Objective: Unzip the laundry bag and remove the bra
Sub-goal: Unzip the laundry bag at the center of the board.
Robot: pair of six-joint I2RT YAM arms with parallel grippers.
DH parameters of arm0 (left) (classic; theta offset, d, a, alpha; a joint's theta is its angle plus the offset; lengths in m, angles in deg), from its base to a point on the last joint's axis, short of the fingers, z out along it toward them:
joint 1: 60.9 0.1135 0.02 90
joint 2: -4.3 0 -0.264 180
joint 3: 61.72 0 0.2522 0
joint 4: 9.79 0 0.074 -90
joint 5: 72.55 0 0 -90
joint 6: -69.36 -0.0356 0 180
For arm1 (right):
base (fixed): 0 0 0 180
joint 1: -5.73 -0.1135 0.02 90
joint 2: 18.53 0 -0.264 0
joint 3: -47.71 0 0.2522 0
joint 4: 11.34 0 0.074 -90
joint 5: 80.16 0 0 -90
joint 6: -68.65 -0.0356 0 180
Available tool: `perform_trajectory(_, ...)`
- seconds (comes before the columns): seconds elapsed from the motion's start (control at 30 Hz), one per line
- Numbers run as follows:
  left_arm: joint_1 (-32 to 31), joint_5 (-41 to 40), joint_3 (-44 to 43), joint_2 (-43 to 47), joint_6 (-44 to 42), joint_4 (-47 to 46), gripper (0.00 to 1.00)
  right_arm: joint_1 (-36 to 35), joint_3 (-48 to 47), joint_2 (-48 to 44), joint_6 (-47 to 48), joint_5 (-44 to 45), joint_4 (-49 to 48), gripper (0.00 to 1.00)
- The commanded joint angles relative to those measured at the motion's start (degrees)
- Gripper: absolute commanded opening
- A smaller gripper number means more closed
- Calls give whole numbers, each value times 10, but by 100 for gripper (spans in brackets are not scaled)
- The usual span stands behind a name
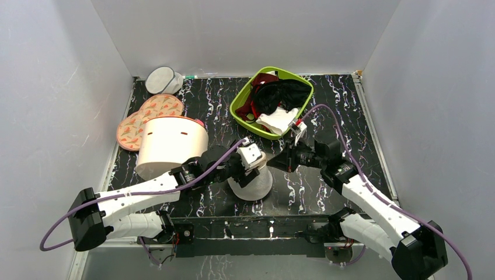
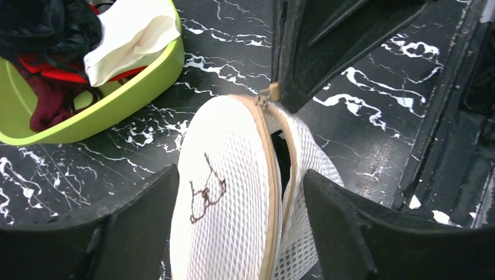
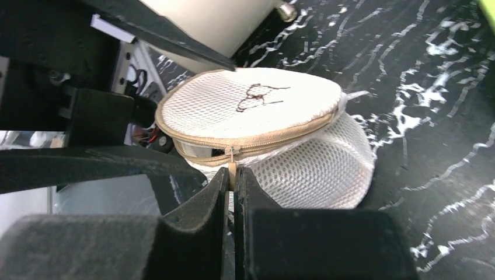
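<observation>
Off-white mesh pouch first: the laundry bag [image 1: 254, 185] is held up above the black marbled table [image 1: 327, 99], near the front edge and right between the two arms. The left gripper [image 2: 240, 177] is straddling it. Its fingers [image 2: 140, 219] are spread wide on both sides of the pouch, so it's not gripping the bag itself.

The right gripper [image 3: 233, 178] is reaching in from the opposite side, fingers squeezed together on the tan zip pull [image 3: 232, 156] with only that little tab between them. The zip [image 2: 269, 169] is looking partly undone. A dark gap [image 2: 282, 154] is showing along the rim in the left wrist view, and I can't tell what's inside. A brown squiggle [image 2: 204, 195] is showing on the top panel.

Further back, a lime green basket [image 1: 245, 88] is holding a black garment [image 1: 284, 93], some dark red cloth [image 1: 264, 77] and a white cloth [image 1: 279, 119]. Over on the left, a big cream cylinder [image 1: 172, 143] is lying on its side close to the left arm. Peach patterned pads [image 1: 149, 116] are lying just behind it, and a greyer round mesh pouch [image 1: 161, 80] is sitting in the far left corner.
</observation>
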Motion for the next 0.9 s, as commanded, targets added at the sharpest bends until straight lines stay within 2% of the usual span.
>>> perform_trajectory(0.0, 1, 49, -25, 22, 10, -3, 81, -33, -25, 2, -6, -37, -78, 0)
perform_trajectory(0.07, 1, 57, -25, 23, 18, -10, 83, -56, -28, 4, -8, -23, -82, 0)
perform_trajectory(0.13, 0, 59, -24, 25, 21, -12, 80, -76, -32, 7, -6, -8, -81, 0)
perform_trajectory(0.2, 1, 48, -24, 27, 24, -12, 72, -90, -35, 9, -4, 5, -80, 0)
perform_trajectory(0.4, 0, 15, -21, 36, 18, -13, 38, -100, -44, 10, 10, 29, -59, 0)
perform_trajectory(0.6, 1, 9, -21, 33, 12, -8, 18, -100, -43, 3, 16, 57, -52, 0)
perform_trajectory(0.67, 1, 8, -24, 33, 11, -5, 14, -99, -43, 2, 23, 74, -39, 0)
perform_trajectory(0.73, 1, -10, -24, 35, 3, 0, 3, -98, -35, -13, 8, 141, -17, 0)
perform_trajectory(0.87, 0, -31, -20, 48, -5, -2, 0, -41, -20, -13, -7, 143, 15, 0)
